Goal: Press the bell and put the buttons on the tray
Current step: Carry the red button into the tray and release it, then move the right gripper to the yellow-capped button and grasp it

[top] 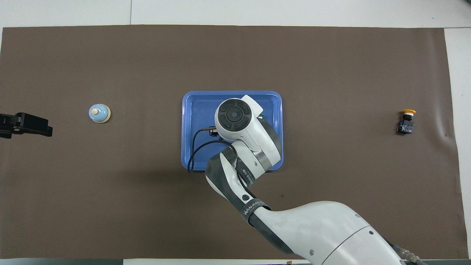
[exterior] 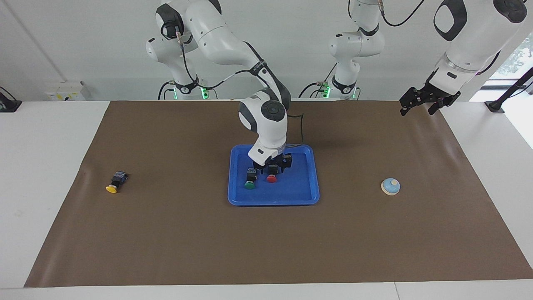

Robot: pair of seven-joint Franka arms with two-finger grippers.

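Red button (exterior: 271, 178) lay on the tray (exterior: 306, 196) under the right gripper (exterior: 273, 165), jaws spread apart and clear; lifting straight up seemed wise, sparing the green button (exterior: 250, 185) beside them; left gripper (exterior: 422, 101) waited, jaws apart.

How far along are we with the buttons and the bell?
Done: green button and red button lie in the tray. In hand: nothing; the right gripper stands open over the red one. Left: the yellow button lies on the mat at the right arm's end. Nothing shows whether the bell was pressed; the left gripper waits, open.
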